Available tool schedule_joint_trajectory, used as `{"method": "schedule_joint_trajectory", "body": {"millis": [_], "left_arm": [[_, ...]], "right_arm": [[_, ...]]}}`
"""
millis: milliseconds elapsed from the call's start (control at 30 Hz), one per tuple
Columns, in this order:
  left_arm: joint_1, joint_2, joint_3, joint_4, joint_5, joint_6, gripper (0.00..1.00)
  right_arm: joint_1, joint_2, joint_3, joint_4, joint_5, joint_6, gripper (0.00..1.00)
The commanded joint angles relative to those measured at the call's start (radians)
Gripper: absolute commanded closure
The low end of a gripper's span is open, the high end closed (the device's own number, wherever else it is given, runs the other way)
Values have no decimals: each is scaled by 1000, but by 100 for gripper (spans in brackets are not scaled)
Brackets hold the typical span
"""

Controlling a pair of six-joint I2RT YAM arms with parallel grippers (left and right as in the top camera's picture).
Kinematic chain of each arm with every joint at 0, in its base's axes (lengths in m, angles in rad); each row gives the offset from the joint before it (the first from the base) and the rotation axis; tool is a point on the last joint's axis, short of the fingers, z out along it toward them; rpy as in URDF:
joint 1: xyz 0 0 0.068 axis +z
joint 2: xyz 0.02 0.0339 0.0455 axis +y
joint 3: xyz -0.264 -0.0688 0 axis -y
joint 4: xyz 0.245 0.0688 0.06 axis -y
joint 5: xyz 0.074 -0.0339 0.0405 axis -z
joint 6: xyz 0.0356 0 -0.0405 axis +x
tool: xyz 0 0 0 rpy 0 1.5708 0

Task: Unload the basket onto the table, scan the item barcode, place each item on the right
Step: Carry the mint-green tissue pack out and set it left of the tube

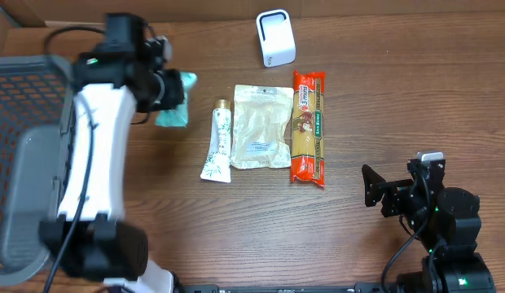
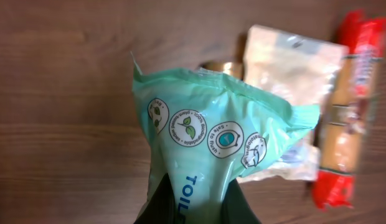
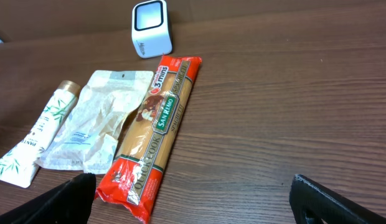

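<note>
A mint-green pouch (image 1: 174, 104) with round printed badges and blue lettering hangs above the table at the upper left. My left gripper (image 1: 168, 91) is shut on its lower end. In the left wrist view the pouch (image 2: 211, 130) fills the middle, pinched between the black fingers (image 2: 159, 205). No barcode shows on the side I see. The white scanner (image 1: 275, 37) stands upright at the back of the table, well right of the pouch. Near the front right, my right gripper (image 1: 391, 185) is open with nothing in it, and bare wood lies between its fingertips (image 3: 68, 199).
A white tube (image 1: 219, 142), a clear plastic bag (image 1: 261, 126) and a red spaghetti pack (image 1: 309, 126) lie side by side mid-table. A grey mesh basket (image 1: 24, 89) sits at the left edge. From the right wrist, the scanner (image 3: 151, 28) stands behind the spaghetti (image 3: 154, 134).
</note>
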Motion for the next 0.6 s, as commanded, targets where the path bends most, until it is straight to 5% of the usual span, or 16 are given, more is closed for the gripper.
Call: {"method": "schedule_joint_trajectory", "body": {"millis": [0, 300, 333, 433, 567], "left_arm": [[-15, 75, -77, 52, -61, -96, 96], [-24, 228, -322, 349, 0, -158, 95], [-24, 239, -333, 366, 15, -157, 88], [-25, 264, -348, 394, 72, -158, 42], [-24, 258, -329, 399, 122, -156, 17]], "right_arm": [[6, -2, -6, 5, 3, 0, 0], [6, -2, -6, 5, 3, 0, 0], [6, -2, -6, 5, 3, 0, 0], [6, -2, -6, 5, 3, 0, 0], [6, -2, -6, 5, 3, 0, 0]]}}
